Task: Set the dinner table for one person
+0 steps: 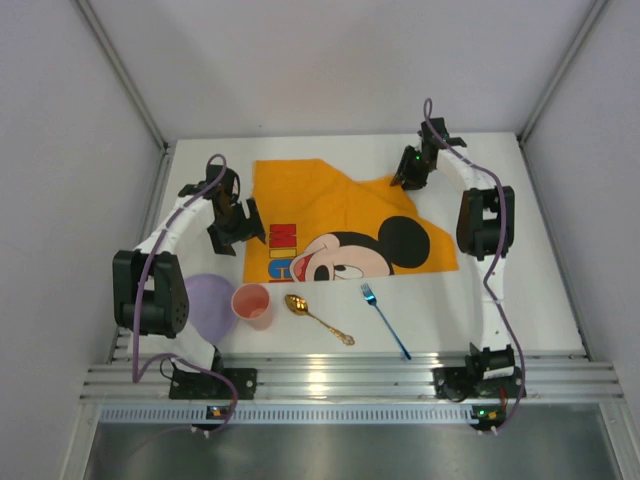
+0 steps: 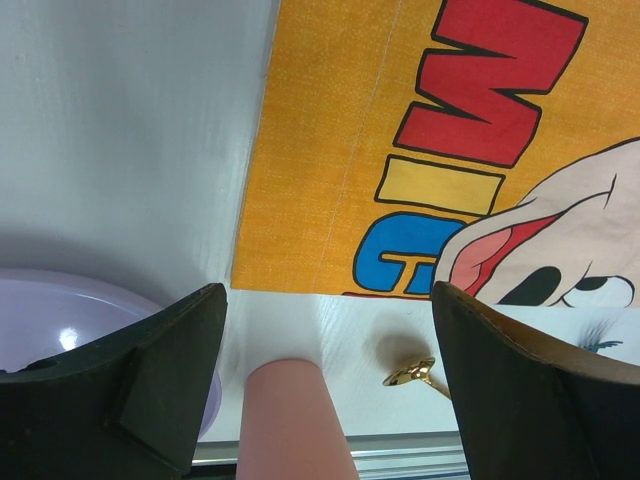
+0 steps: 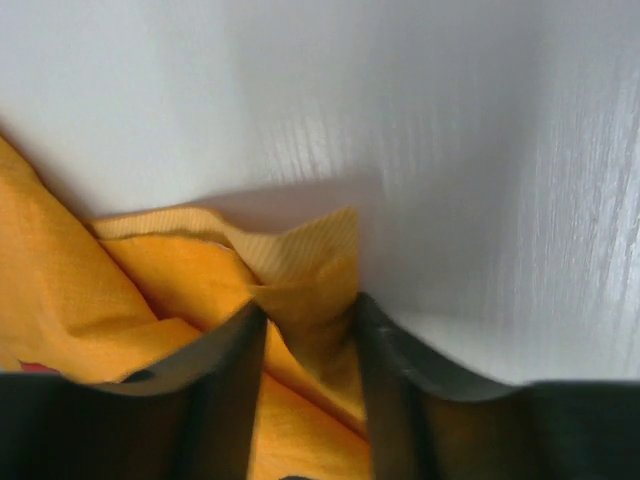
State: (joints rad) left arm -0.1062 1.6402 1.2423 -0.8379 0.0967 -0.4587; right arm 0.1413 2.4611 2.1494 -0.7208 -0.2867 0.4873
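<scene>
The white dinner table (image 1: pixel 530 290) carries an orange Mickey Mouse placemat (image 1: pixel 320 200), its far right corner folded inward. My right gripper (image 1: pixel 410 178) sits at that fold. In the right wrist view the gripper (image 3: pixel 310 315) is closing on a bunched ridge of the placemat (image 3: pixel 150 290), and the cloth touches both fingers. My left gripper (image 1: pixel 237 228) hovers open over the placemat's left edge. In the left wrist view this gripper (image 2: pixel 328 295) has nothing between its fingers; the placemat (image 2: pixel 340 150) and bare table (image 2: pixel 120 120) lie below it.
Along the near side lie a lilac plate (image 1: pixel 205 300), a pink cup (image 1: pixel 252 304), a gold spoon (image 1: pixel 318 318) and a blue fork (image 1: pixel 384 320). The left wrist view shows the cup (image 2: pixel 290 420), plate (image 2: pixel 60 320) and spoon (image 2: pixel 412 375). A ribbed aluminium rail (image 1: pixel 340 380) borders the near edge.
</scene>
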